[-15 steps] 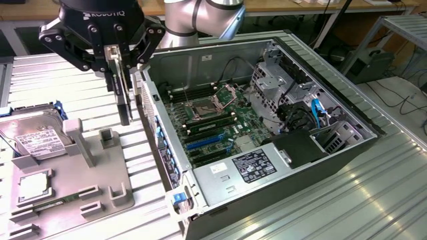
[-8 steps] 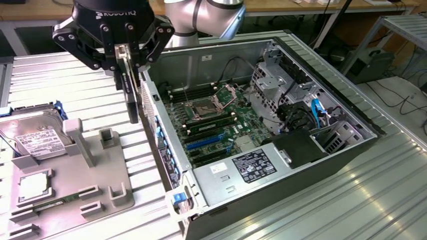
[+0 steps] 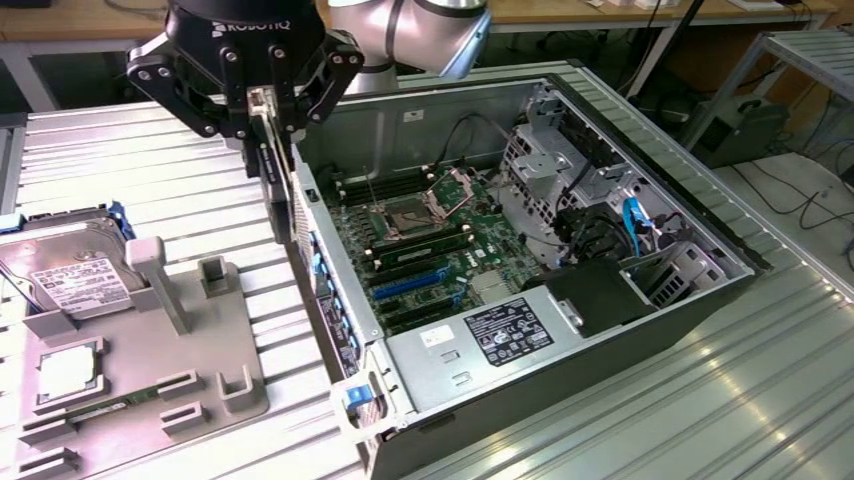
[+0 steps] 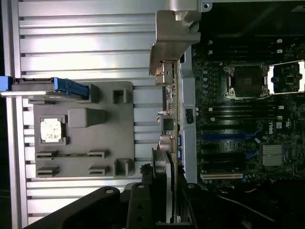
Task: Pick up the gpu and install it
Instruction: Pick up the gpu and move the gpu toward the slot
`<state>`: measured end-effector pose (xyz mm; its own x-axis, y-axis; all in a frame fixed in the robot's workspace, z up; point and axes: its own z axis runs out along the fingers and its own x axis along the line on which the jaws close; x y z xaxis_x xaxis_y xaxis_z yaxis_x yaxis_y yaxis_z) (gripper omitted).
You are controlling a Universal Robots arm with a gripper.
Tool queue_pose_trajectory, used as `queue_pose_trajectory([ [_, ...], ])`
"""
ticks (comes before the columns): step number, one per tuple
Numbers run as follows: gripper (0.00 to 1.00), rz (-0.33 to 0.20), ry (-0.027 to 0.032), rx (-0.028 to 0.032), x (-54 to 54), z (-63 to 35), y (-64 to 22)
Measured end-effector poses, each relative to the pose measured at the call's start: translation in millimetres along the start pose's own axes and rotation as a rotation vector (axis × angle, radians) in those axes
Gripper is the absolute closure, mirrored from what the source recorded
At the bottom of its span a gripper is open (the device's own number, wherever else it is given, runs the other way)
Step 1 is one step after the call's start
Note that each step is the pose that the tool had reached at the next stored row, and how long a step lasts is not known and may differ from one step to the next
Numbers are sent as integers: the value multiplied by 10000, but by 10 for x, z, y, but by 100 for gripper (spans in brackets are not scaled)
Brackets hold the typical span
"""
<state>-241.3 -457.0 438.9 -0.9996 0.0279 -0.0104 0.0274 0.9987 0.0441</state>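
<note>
My gripper [image 3: 263, 115] is shut on the gpu [image 3: 280, 200], a thin card that hangs edge-down from the fingers. The card is above the wall of the open computer case [image 3: 667, 330] on the exterior view's left, clear of the motherboard [image 3: 427, 240]. In the wrist view the gpu [image 4: 170, 109] appears edge-on, with its silver bracket [image 4: 174, 38] at the far end and my gripper [image 4: 164, 200] clamped on the near end. The blue expansion slots [image 3: 407, 283] lie inside the case, lower than the card and toward the exterior view's right.
A grey parts fixture [image 3: 147, 350] stands on the slatted metal table at the exterior view's left, with a hard drive [image 3: 74, 275] in a blue caddy and a square processor chip [image 3: 67, 370]. Drive cages and cables [image 3: 601, 220] occupy the case's far side.
</note>
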Motion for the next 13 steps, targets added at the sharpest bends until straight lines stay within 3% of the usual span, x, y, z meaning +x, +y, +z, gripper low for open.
queue_pose_trajectory([
  [13,72,-1,0,7,-260,3,7],
])
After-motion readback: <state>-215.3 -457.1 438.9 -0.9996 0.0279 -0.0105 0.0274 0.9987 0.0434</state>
